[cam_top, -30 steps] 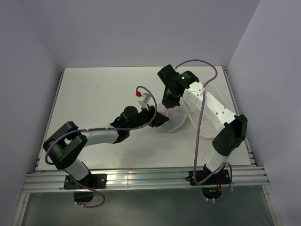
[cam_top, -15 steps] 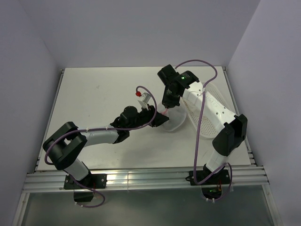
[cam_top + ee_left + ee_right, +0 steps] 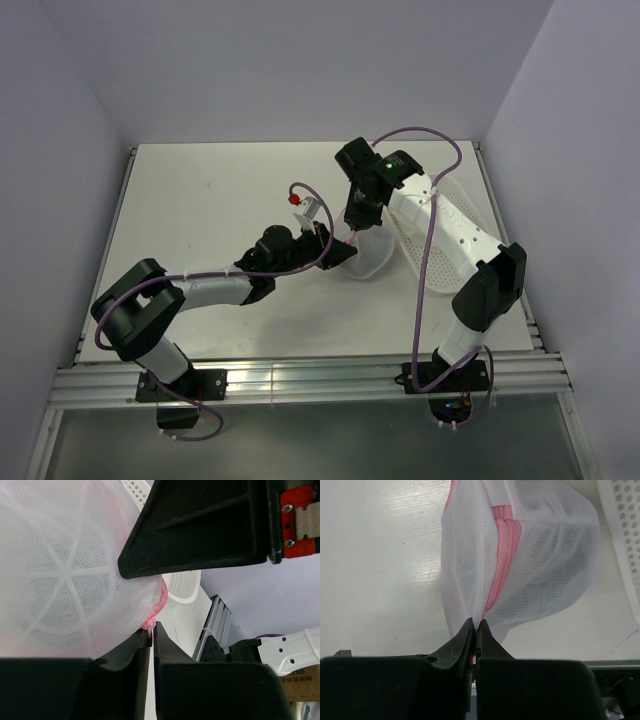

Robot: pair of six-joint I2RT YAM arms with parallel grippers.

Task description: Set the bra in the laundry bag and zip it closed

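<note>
The left jaws are clenched on the laundry bag (image 3: 65, 570): their two black tips meet on a small pale pink piece of the pink zipper trim (image 3: 159, 597), with only a thin slit between them. The round mesh body of the bag bulges up and to the left of these jaws. A black part of the right arm (image 3: 210, 525) sits just above them.

The right jaws are also pinched shut on the pink trim, which runs straight away from their tips up the middle of the bag. Along that stretch the two pink halves lie together. The white mesh billows out on both sides of these jaws, more to their right.

From above, the two pairs of jaws meet at the bag, close together, left from below and right from above. The bag is held above the white surface (image 3: 220, 190). A white perforated basket (image 3: 625, 540) lies just beyond the bag, to the right of the right jaws.

The mesh is too cloudy to tell whether the bra is inside.
</note>
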